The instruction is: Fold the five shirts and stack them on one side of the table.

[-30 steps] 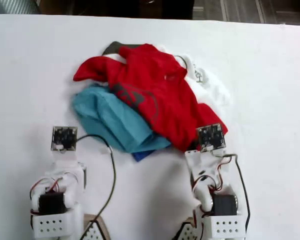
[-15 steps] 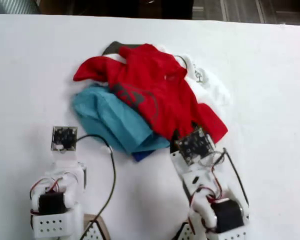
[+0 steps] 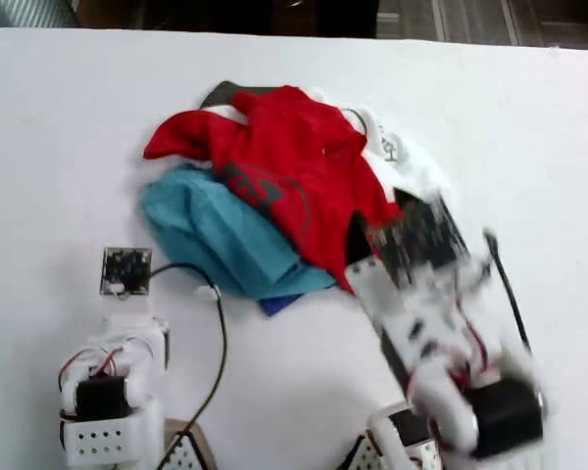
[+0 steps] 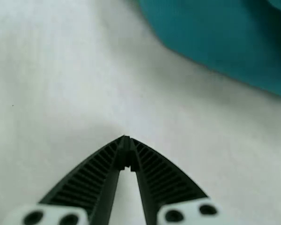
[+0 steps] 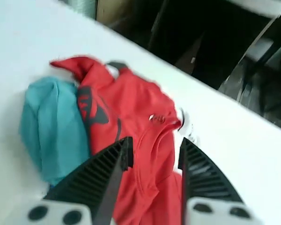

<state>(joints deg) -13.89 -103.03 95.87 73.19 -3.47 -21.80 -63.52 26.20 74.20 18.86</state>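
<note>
Crumpled red cotton shirt (image 3: 294, 186) lies centrally on the white table (image 3: 59, 147), directly ahead of right gripper (image 5: 154, 152), jaws spread; this arm is nearer. Left gripper (image 4: 126, 152) pressed together, near crumpled teal cotton shirt (image 3: 216, 240).

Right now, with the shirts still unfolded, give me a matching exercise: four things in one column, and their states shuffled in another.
Things:
1. red shirt
2. teal shirt
3. left gripper
4. right gripper

States:
A. shut, above bare table
B. open, facing the shirts
C. lying on top
D. partly covered by another shirt

Pairs: 1-C, 2-D, 3-A, 4-B
</note>
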